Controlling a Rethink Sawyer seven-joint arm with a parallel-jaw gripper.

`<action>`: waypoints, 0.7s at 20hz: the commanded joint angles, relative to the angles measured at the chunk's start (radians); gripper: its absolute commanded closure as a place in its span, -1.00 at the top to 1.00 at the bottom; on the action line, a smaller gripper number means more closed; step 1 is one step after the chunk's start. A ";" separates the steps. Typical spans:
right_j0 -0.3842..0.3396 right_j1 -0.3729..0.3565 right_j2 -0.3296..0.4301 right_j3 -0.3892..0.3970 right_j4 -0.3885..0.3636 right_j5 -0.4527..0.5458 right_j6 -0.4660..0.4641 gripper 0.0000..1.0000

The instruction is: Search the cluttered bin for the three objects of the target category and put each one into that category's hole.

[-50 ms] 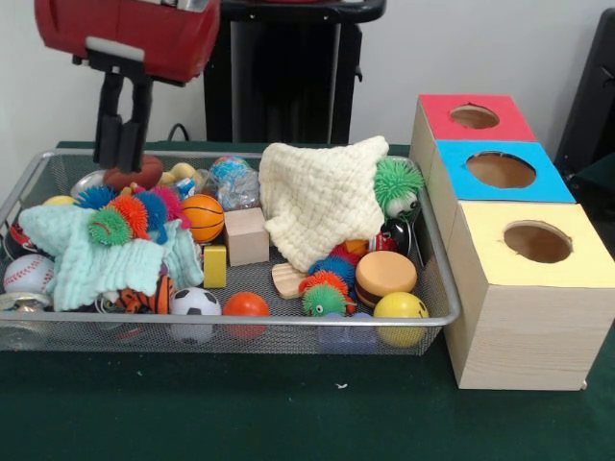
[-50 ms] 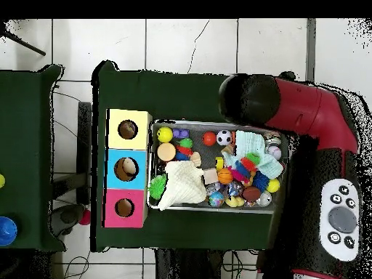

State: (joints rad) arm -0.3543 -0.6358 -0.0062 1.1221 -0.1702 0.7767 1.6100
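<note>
My gripper [image 1: 123,161] hangs over the far left corner of the wire bin [image 1: 240,325], its tip well above the height of a brown football [image 1: 139,177]. In the overhead view the football [image 2: 251,194] lies by the bin's edge, close to the red arm [image 2: 305,109]. Other sports balls are scattered in the bin: a basketball [image 1: 203,217], a soccer ball [image 1: 195,303] and a baseball [image 1: 29,274]. Beside the bin stand three wooden boxes, each with a round hole in its top: red [image 1: 474,116], blue [image 1: 501,170] and yellow [image 1: 537,242].
A cream cloth [image 1: 317,197] and a mint cloth [image 1: 96,264] cover part of the clutter. Spiky balls [image 1: 397,182], a wooden cube [image 1: 247,236], a yellow block [image 1: 214,266], a burger toy [image 1: 385,276], an orange ball [image 1: 247,305] and a yellow ball [image 1: 400,307] crowd the bin.
</note>
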 commanded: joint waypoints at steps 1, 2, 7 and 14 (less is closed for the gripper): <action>-0.065 0.023 0.172 0.160 -0.062 -0.040 -0.247 -1.00; -0.072 0.029 0.180 0.163 -0.055 -0.028 -0.232 -1.00; -0.110 0.048 0.238 0.184 -0.043 -0.024 -0.212 -1.00; -0.138 0.065 0.284 0.208 -0.026 0.007 -0.164 -1.00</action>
State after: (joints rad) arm -0.4655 -0.6203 0.1337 1.1765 -0.1854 0.7560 1.6100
